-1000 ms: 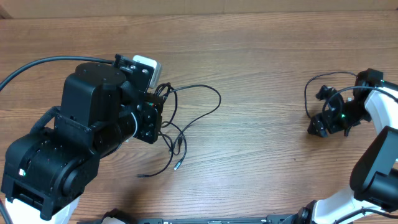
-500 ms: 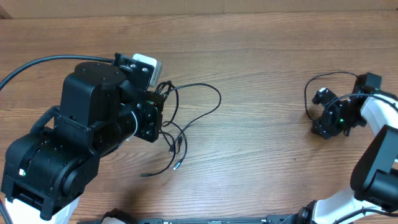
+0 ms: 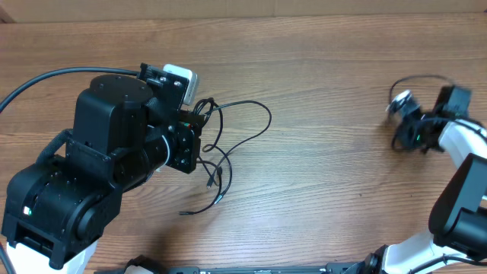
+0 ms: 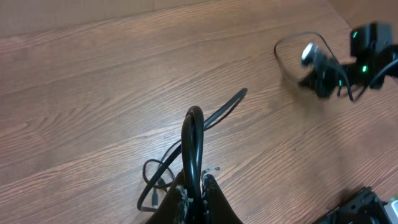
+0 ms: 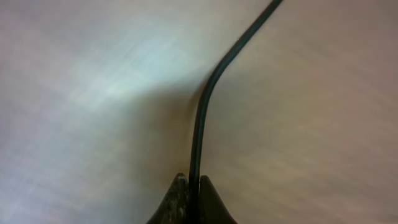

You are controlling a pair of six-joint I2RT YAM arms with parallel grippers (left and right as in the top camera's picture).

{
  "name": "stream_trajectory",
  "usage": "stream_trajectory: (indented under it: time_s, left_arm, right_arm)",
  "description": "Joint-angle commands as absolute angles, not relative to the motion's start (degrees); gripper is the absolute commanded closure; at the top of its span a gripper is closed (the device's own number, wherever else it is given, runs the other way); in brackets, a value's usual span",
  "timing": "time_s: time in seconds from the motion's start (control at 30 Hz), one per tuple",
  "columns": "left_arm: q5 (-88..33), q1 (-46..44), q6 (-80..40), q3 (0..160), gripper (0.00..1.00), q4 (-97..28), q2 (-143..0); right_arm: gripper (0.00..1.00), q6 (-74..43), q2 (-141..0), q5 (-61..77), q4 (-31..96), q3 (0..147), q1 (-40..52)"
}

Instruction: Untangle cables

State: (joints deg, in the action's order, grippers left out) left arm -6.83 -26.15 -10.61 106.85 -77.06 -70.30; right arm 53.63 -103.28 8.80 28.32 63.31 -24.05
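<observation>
The thin black cables lie in a tangle of loops on the wood just right of my left arm, with small plug ends toward the near side. My left gripper is shut on one cable, which rises as a tight loop out of the jaws. At the far right another cable arcs as a loop above my right arm. My right gripper is shut on this cable, which runs up and bends right, away from the tips.
The wooden table carries both arms. The bulky left arm covers the left part and hides some of the tangle. A white block sits on its wrist. A light strip runs along the far edge.
My right gripper has shut on the right cable and moved toward the far edge, pulling the loop with it. The left gripper stays put; a loose plug end slid slightly right.
</observation>
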Motion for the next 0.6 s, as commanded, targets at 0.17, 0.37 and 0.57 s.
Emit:
stream_trajectory:
  time_s: [0.17, 0.37, 0.57]
  left_arm:
    - [-11.9, -25.9, -12.9, 107.0, 0.95, -76.7, -70.0]
    - [-13.0, -25.9, -15.1, 107.0, 0.95, -76.3, -70.0]
    - [-17.0, -25.9, -15.5, 107.0, 0.95, -73.7, -70.0]
  right_arm:
    - [0.96, 28.3, -101.4, 9.0, 17.8, 80.2, -31.9]
    - [0.96, 25.0, -101.4, 9.0, 15.8, 81.3, -42.5]
    - [0.96, 19.2, -101.5, 9.0, 13.3, 81.3, -54.8]
